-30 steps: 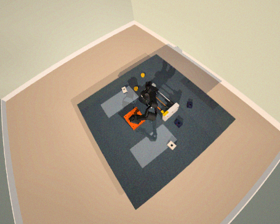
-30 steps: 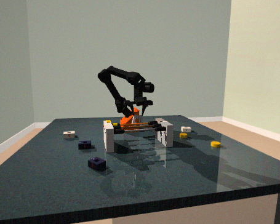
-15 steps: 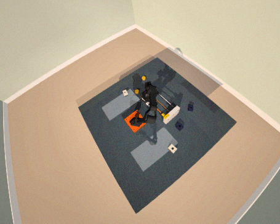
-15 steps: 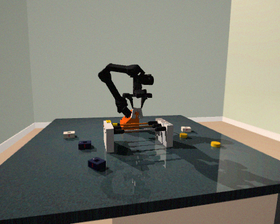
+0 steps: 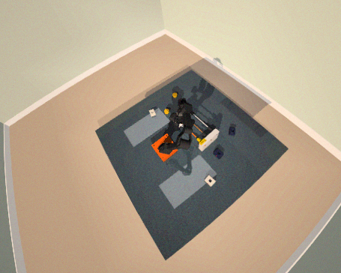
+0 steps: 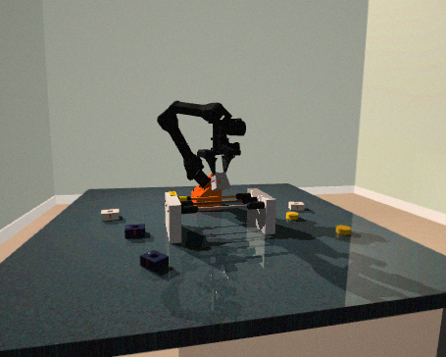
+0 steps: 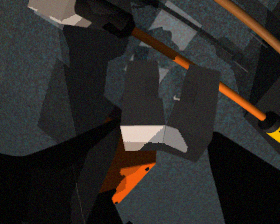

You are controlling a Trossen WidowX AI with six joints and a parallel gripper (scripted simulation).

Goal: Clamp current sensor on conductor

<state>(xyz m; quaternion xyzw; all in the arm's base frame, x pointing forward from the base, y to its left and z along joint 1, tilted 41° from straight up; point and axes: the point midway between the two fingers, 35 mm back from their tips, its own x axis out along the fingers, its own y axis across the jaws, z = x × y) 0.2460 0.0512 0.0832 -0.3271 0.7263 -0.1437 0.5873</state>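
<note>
The open current sensor (image 6: pixel 220 181) (image 7: pixel 145 136), a pale, boxy, two-part shell, is held up off the worktop (image 6: pixel 97 279) (image 5: pixel 175 239), above the near side of the conductors. It is gripped by the claw (image 6: pixel 220 170) (image 7: pixel 166 135), whose fingers are parted moderately wide with the shell pinched between them. The carrying step appears to be in hand; the sensor is not yet clamped. Next, the LOAD conductor should be identified, the arrow turned toward its marker and the open mouth lowered over it; which conductor is marked cannot be read here. Smooth, slender orange rods (image 7: pixel 242 101) (image 5: pixel 198 128) are strung between flat white end blocks (image 6: pixel 173 218) (image 6: pixel 270 215) (image 5: pixel 209 139), with black cylindrical sleeves at their ends. Farther out, squat navy boxes (image 6: pixel 154 260) (image 5: pixel 218 153) and yellow discs (image 6: pixel 343 229) (image 5: pixel 174 95) are set on the speckled, faintly glossy dark surface.
</note>
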